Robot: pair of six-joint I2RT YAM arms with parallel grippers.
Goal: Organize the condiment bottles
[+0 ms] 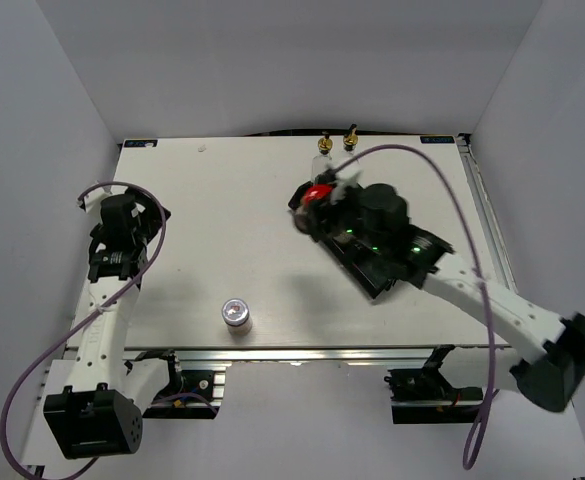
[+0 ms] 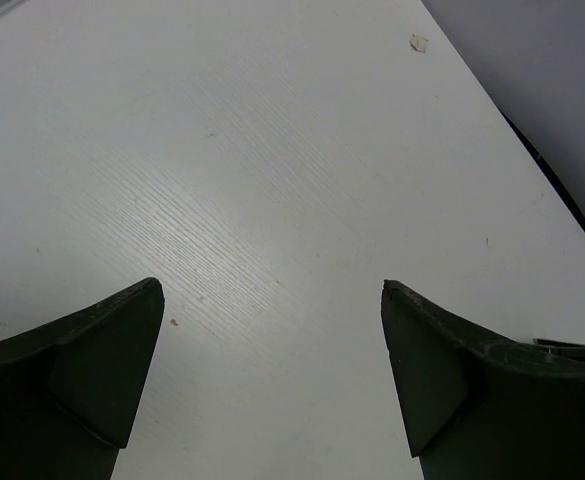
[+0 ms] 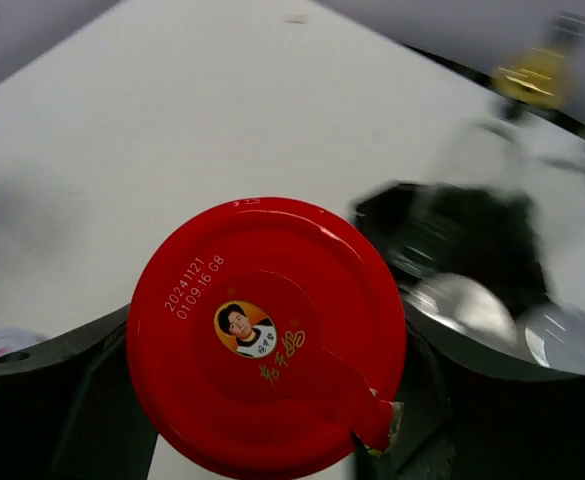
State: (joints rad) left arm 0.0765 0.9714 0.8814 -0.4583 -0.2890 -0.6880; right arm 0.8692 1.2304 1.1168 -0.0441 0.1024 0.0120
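Observation:
The red-lidded jar (image 3: pixel 267 335) stands between my right gripper's fingers (image 3: pixel 52 390), which press on both its sides. From above, the jar's red lid (image 1: pixel 318 193) shows at the tip of the right gripper (image 1: pixel 314 203), over the black tray's far-left end. Two gold-topped glass bottles (image 1: pixel 324 146) (image 1: pixel 351 136) stand at the table's far edge. One silver-capped shaker (image 1: pixel 237 313) stands alone near the front edge. Two more silver caps (image 3: pixel 464 302) (image 3: pixel 567 338) show blurred to the jar's right. My left gripper (image 2: pixel 272 300) hangs open over bare table.
The black tray lies mostly under the right arm, right of centre. The left arm (image 1: pixel 117 235) stays over the table's left side. Purple cables loop by both arms. White walls close in the table on three sides.

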